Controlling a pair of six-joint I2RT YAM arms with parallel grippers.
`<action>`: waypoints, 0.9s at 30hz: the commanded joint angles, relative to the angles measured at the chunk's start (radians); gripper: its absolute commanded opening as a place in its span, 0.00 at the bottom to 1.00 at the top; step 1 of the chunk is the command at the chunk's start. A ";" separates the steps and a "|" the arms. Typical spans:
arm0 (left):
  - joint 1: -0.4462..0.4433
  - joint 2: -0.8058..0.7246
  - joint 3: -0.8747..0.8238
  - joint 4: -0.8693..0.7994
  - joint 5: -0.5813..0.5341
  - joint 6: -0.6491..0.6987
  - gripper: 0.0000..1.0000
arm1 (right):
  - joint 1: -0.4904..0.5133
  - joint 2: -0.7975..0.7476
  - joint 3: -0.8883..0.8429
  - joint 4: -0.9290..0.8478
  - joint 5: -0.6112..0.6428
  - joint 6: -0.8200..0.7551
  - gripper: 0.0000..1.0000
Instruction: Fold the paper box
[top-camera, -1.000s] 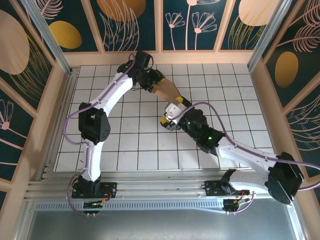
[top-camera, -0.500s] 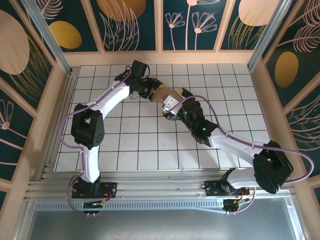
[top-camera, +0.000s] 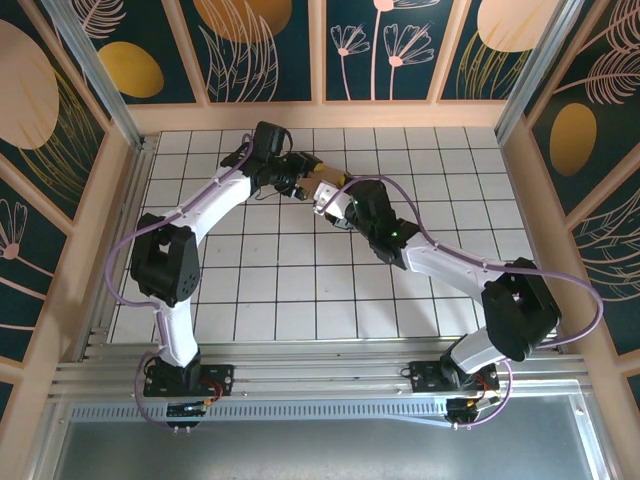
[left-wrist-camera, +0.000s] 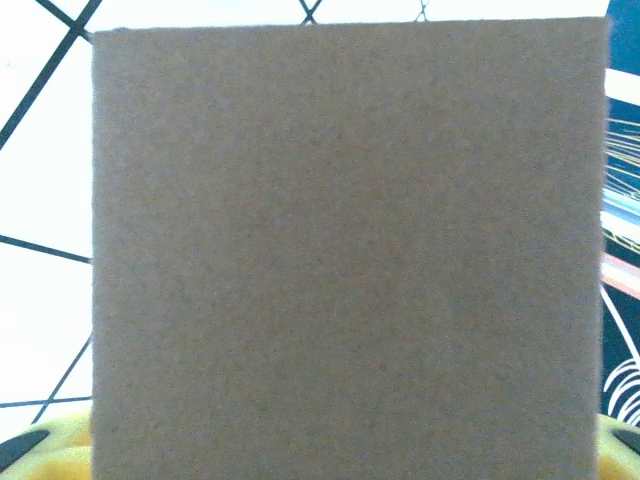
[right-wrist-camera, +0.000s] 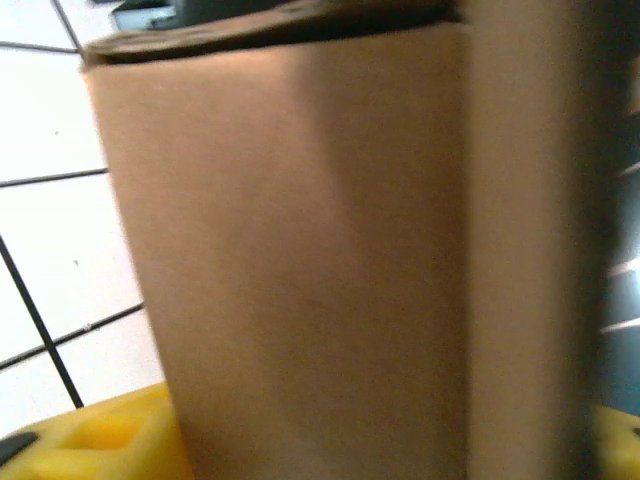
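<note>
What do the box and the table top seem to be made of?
The box looks like plain brown cardboard: matte, with a fine fibrous speckle and a raw cut edge along the top. The table has smooth white squares split by dark grid lines. It could be tile or a printed board, and the look leaves that open.

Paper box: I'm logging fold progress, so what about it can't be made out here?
- Top external: the paper box is small and mostly covered by the left claw and right claw, so its flaps and folds can't be read.
- Left wrist: a plain face of the box sits close to the lens and hides the fingertips. The frame cuts off its lower edge.
- Right wrist: the box is blurred, and whether the right claw grips it can't be told.
</note>
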 joint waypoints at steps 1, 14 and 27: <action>-0.014 -0.054 -0.017 0.026 0.088 -0.019 0.60 | -0.010 0.004 0.067 -0.084 -0.008 -0.028 0.52; 0.122 -0.391 -0.015 0.105 -0.401 0.486 0.99 | -0.024 -0.051 0.388 -0.882 -0.163 -0.055 0.43; 0.122 -0.846 -0.542 0.429 -0.419 1.045 0.97 | 0.033 0.253 0.679 -1.357 -0.164 -0.127 0.47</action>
